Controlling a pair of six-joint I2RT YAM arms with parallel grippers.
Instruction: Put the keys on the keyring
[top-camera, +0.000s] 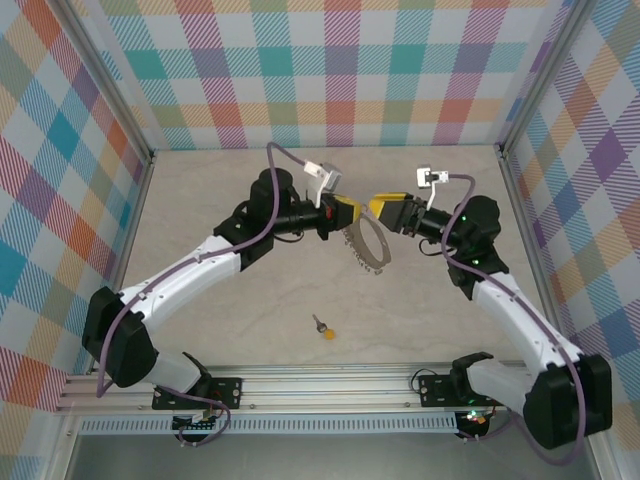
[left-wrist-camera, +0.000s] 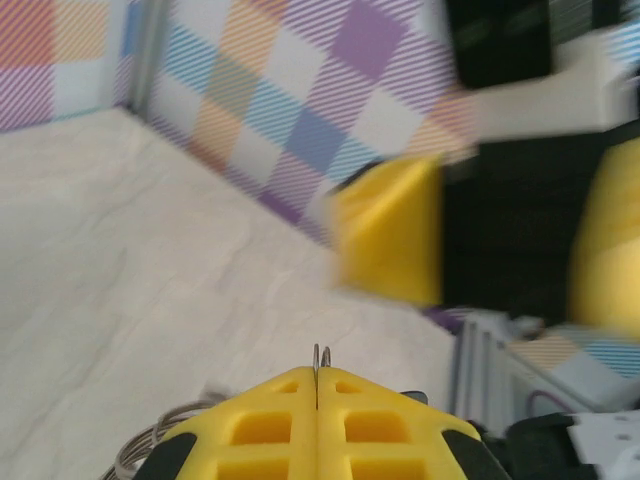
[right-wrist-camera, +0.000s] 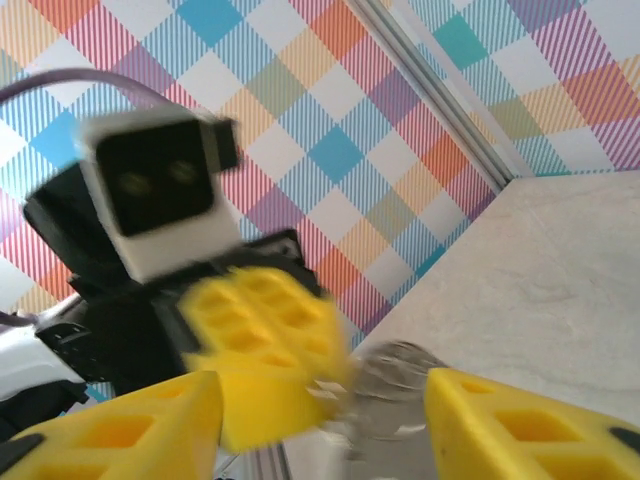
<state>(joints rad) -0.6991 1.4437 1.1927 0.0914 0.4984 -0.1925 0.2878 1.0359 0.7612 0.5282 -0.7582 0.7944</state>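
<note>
The keyring (top-camera: 368, 246), a floppy loop of silvery metal, hangs above the table between the two grippers. My left gripper (top-camera: 351, 212) is shut on its upper edge; in the left wrist view, thin wire (left-wrist-camera: 320, 355) pokes out from between the closed yellow fingers (left-wrist-camera: 318, 372), and the rest of the keyring (left-wrist-camera: 150, 442) sags to the lower left. My right gripper (top-camera: 376, 206) faces it tip to tip, and its fingers (right-wrist-camera: 322, 400) are open and apart. The blurred keyring (right-wrist-camera: 405, 385) lies between them without touching either. The key (top-camera: 325, 327), yellow-headed, lies on the table near the front.
Plaid walls (top-camera: 340, 70) close in the beige table (top-camera: 220, 200) at the back and both sides. A metal rail (top-camera: 320, 385) carrying the arm bases runs along the near edge. The two grippers are almost touching above the table's middle.
</note>
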